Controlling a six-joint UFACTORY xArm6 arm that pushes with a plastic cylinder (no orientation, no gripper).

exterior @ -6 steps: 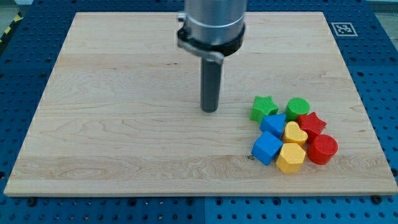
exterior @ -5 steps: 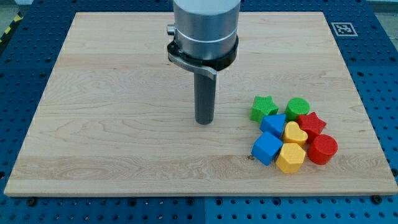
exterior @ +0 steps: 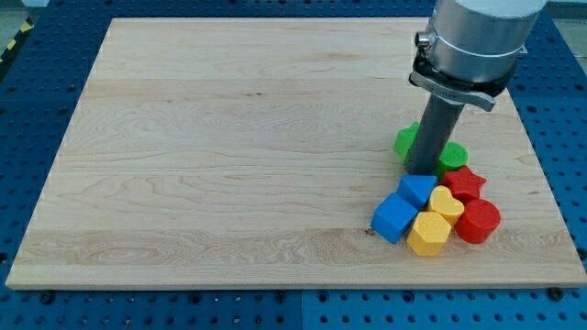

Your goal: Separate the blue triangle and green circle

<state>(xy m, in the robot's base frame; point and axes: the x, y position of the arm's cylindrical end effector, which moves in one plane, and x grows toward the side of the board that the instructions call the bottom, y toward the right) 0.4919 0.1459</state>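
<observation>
The blue triangle (exterior: 417,190) lies in a cluster of blocks at the view's lower right. The green circle (exterior: 452,156) is just above and right of it, partly hidden by the rod. My tip (exterior: 423,172) stands between the two, right at the blue triangle's upper edge and against the green circle's left side. A green star (exterior: 405,141) peeks out on the rod's left.
Touching the triangle are a blue cube (exterior: 393,218) below left and a yellow heart (exterior: 446,202) to the right. A yellow hexagon (exterior: 428,233), a red star (exterior: 465,181) and a red circle (exterior: 477,221) complete the cluster. The wooden board (exterior: 211,165) carries them all.
My rod has moved from the board's middle to the right, into the cluster's top. The green star has shifted up and right; the green circle has shifted slightly right.
</observation>
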